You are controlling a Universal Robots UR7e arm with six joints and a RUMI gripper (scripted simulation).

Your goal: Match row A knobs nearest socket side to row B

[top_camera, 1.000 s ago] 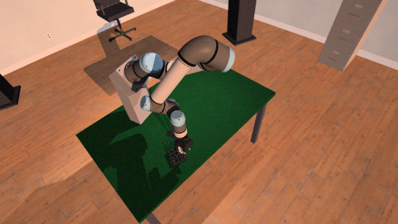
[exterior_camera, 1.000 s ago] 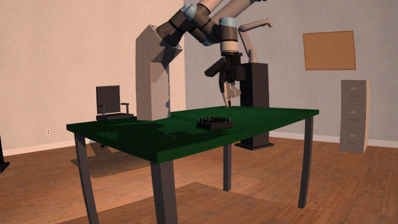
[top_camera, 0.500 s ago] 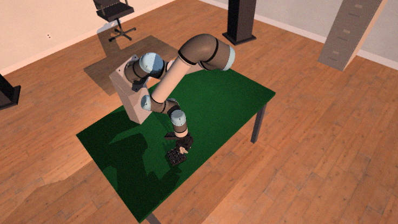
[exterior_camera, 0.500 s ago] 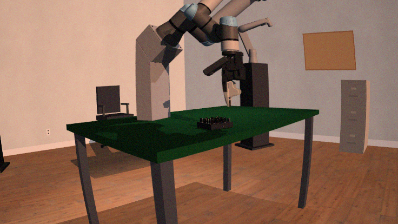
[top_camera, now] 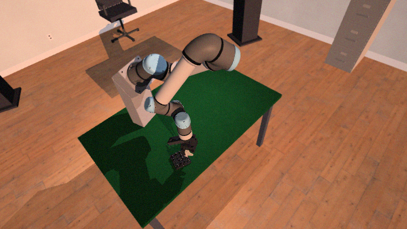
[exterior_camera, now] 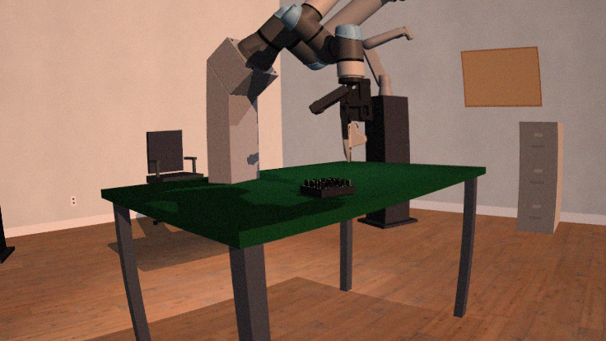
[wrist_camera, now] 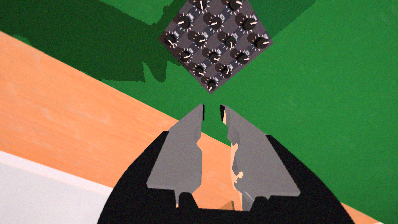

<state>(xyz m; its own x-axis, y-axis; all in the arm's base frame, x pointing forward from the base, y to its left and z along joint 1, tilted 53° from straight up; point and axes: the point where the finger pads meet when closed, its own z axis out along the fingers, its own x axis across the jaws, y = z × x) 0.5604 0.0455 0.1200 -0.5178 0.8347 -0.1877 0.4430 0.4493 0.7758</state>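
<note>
Your gripper [top_camera: 188,154] [exterior_camera: 349,160] [wrist_camera: 212,105] hangs above counter [top_camera: 222,97] [exterior_camera: 402,178] [wrist_camera: 325,100], fingers narrowly parted, nothing held; knob box [top_camera: 179,160] [exterior_camera: 327,190] [wrist_camera: 216,46] sits on counter, lower than fingertips and off to one side, apart from them; you see it beyond fingertips in wrist view.

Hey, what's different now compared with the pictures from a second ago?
The gripper has turned a little about its upright axis, seen by its body and pale fingers facing a slightly different way. I see nothing taken hold of or let go. The knob box looks unmoved on the green table.
</note>
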